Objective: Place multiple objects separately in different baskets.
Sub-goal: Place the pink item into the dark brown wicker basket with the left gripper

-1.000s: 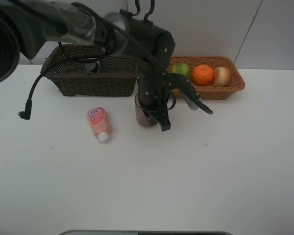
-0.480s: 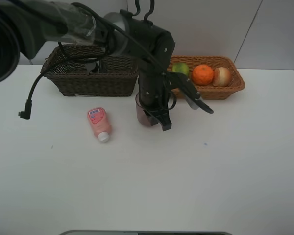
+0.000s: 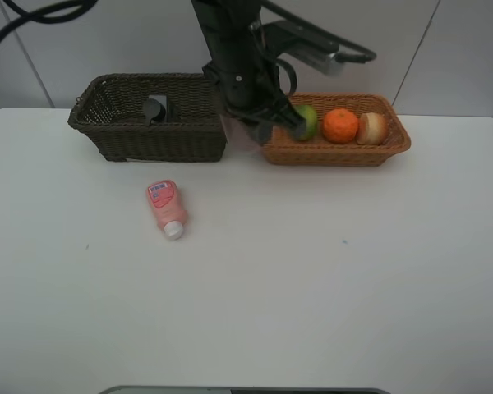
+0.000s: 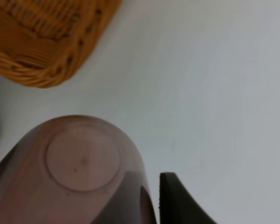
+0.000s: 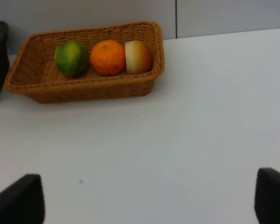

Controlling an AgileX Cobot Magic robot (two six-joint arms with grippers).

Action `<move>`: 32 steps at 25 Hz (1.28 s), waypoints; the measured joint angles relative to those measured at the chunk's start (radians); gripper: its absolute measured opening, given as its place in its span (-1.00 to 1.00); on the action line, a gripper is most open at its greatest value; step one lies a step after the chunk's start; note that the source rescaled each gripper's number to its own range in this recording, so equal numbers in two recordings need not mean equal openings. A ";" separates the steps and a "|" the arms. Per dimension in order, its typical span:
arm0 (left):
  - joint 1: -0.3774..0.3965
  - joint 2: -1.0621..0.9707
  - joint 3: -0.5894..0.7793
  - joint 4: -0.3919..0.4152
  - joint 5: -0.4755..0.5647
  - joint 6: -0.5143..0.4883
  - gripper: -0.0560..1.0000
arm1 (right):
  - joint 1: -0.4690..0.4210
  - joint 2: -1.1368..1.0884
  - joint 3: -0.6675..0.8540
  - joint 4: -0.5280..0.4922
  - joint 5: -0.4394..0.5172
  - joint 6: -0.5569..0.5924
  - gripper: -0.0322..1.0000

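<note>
- Left claw is seen from the high camera closed on the mauve cup, held above the gap between the dark basket and the tan basket. The pink tube lies on the worktop.
- From the left wrist, the cup's base is faced, with one dark finger against its side.
- From the right wrist, the right claw is shown wide open and empty, well apart from the tan basket, where green fruit, tangerine and peach are lined up.
- Carrying the cup to a basket is judged the step in hand. Next, it probably has to be brought over the dark basket, where the pump bottle is lodged, and released clear of the rim.
</note>
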 joint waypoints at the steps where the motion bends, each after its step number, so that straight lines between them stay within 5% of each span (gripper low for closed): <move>1: 0.018 -0.021 0.000 0.001 0.000 -0.037 -0.89 | 0.000 0.000 0.000 0.000 0.000 0.000 0.99; 10: 0.211 -0.149 0.000 0.060 0.005 -0.246 -0.89 | 0.000 0.000 0.000 0.000 0.000 0.000 0.99; 21: 0.388 -0.154 0.019 0.106 -0.067 -0.267 -0.89 | 0.000 0.000 0.000 0.000 0.000 0.001 0.99; 32: 0.495 -0.113 0.257 0.109 -0.402 -0.270 -0.89 | 0.000 0.000 0.000 0.000 0.000 0.001 0.99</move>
